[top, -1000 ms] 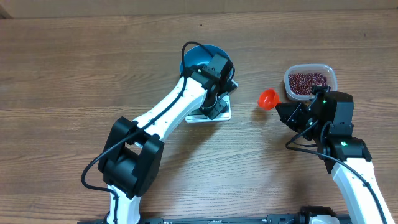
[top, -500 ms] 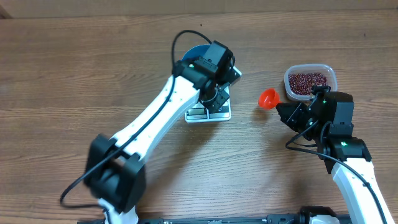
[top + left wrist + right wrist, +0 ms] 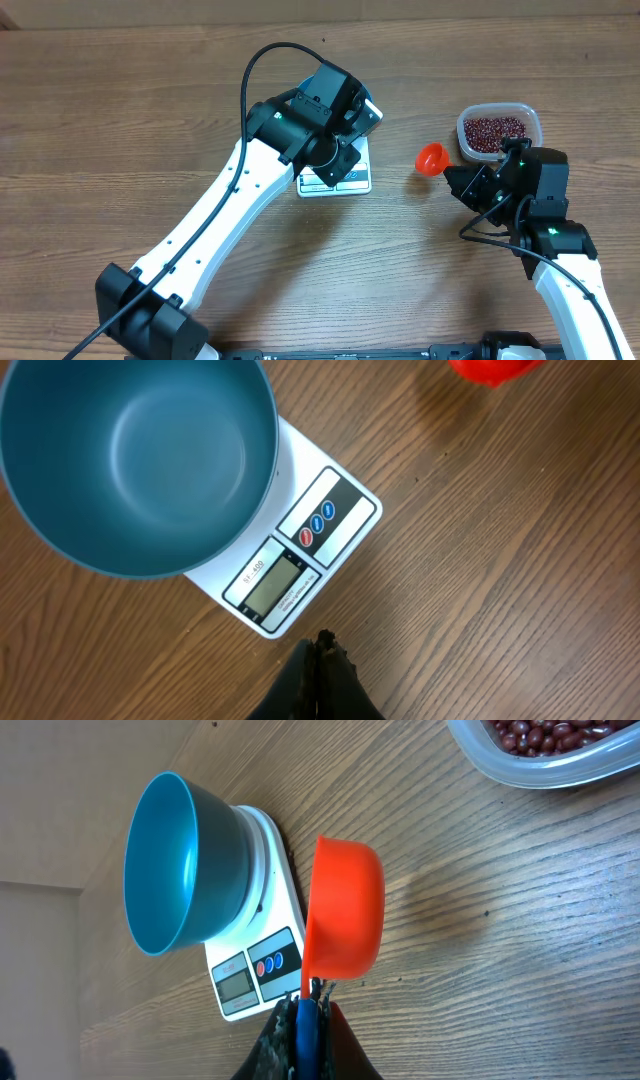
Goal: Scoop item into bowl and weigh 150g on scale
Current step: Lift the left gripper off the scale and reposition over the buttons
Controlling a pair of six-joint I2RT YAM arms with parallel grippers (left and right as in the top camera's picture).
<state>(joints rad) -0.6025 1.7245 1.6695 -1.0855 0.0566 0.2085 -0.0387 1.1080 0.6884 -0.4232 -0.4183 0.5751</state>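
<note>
Left wrist view: the left gripper, jaws pressed together, has backed off the scale, with the empty bowl beyond. The right gripper pinches the orange scoop, so scooping beans seems next.

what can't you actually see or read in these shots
Overhead: the left arm covers the bowl and most of the scale.
Left wrist: the display is too small to read; the scoop is cut off by the top edge.
Right wrist: the tub of beans is cut off by the top edge; the scoop's inside faces away.
</note>
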